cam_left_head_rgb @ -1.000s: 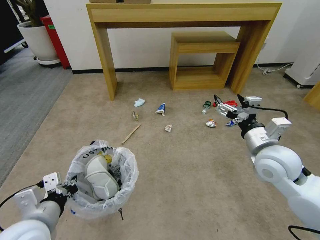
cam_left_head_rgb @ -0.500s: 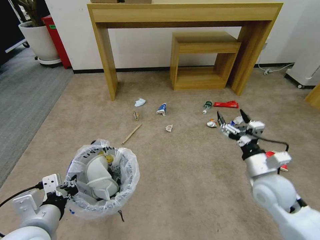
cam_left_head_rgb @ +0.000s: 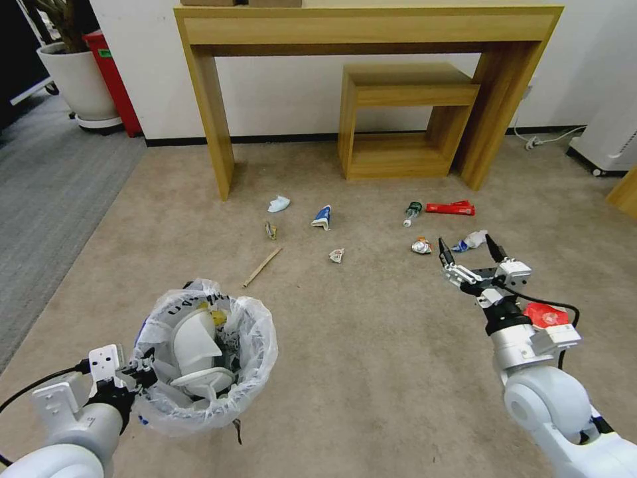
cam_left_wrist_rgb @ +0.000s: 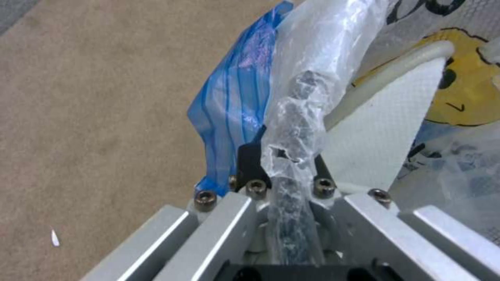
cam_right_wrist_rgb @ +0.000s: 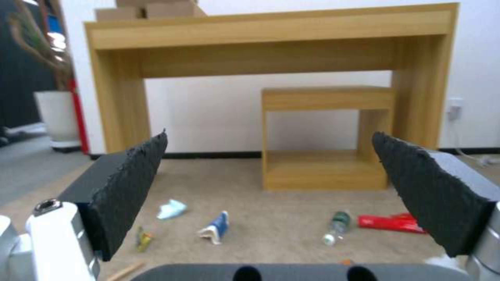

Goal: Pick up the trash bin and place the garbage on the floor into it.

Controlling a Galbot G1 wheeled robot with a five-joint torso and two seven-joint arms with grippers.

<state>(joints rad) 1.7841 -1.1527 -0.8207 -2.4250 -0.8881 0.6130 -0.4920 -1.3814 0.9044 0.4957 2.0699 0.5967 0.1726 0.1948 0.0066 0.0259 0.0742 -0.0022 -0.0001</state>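
A: How far along?
B: Partway. The bin [cam_left_head_rgb: 206,358], clenched at its rim by the left gripper [cam_left_head_rgb: 136,376], already holds slippers [cam_left_head_rgb: 199,352].
A: What's left?
B: Litter beyond the right gripper [cam_left_head_rgb: 470,255], jaws spread and empty: packet [cam_left_head_rgb: 450,208], bottle [cam_left_head_rgb: 412,212], wrapper [cam_left_head_rgb: 321,217], stick [cam_left_head_rgb: 261,267].

Left end effector [cam_left_head_rgb: 136,376] clamped low, right end effector [cam_left_head_rgb: 470,255] spread wide, outstretched

You've got beige floor [cam_left_head_rgb: 371,372], a translucent white bin bag [cam_left_head_rgb: 255,345] with black lettering, a long red packet [cam_left_head_rgb: 450,208], a green bottle [cam_left_head_rgb: 413,211], and a blue-white wrapper [cam_left_head_rgb: 322,216].
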